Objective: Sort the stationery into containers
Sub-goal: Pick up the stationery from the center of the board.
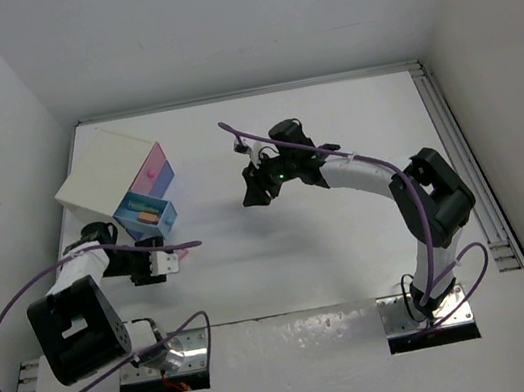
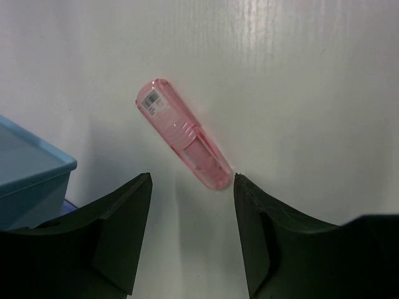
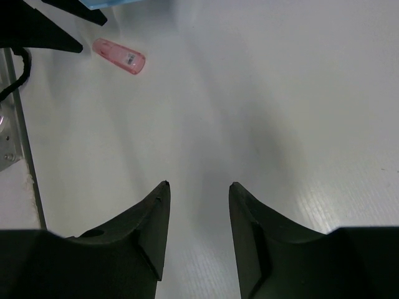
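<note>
A short stubby translucent pink marker-like piece (image 2: 184, 134) lies flat on the white table, its near end level with my left fingertips and close to the right one. My left gripper (image 2: 192, 180) is open and empty around that end. In the top view the piece (image 1: 183, 255) lies just right of the left gripper (image 1: 159, 263). The blue container (image 1: 146, 214) stands just behind it, with orange and green pieces inside; its corner also shows in the left wrist view (image 2: 34, 168). My right gripper (image 1: 256, 193) is open and empty above bare table mid-table (image 3: 198, 185); the pink piece (image 3: 118, 56) lies far from it.
A white-topped box with a pink and blue side (image 1: 115, 166) stands tilted at the back left, against the blue container. Walls close the table on the left, back and right. A metal rail (image 1: 464, 160) runs along the right edge.
</note>
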Motion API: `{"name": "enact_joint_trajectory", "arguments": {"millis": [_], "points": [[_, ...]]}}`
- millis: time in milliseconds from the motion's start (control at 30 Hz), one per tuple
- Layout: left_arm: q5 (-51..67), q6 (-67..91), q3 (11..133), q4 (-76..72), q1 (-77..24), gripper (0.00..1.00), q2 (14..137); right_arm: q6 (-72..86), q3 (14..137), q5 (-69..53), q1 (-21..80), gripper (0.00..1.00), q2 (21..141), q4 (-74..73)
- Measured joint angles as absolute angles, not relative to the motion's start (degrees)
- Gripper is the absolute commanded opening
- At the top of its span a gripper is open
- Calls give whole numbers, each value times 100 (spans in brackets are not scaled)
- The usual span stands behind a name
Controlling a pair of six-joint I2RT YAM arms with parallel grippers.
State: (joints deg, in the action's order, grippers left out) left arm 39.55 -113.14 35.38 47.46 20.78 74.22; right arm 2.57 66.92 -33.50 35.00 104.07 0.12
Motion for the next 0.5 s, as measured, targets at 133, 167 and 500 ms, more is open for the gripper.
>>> {"name": "enact_joint_trajectory", "arguments": {"millis": [133,167,500], "points": [[3848,-11292,3540,4595,2060,61,7590,257,6687,-3343,3500,41,10407,-8],[3826,-11295,3542,4600,2058,61,7673,257,6687,-3343,3500,41,10407,-8],[3739,-11312,3736,4751,1900,60,8217,257,6687,-3297,3500,41,10407,-21]]}}
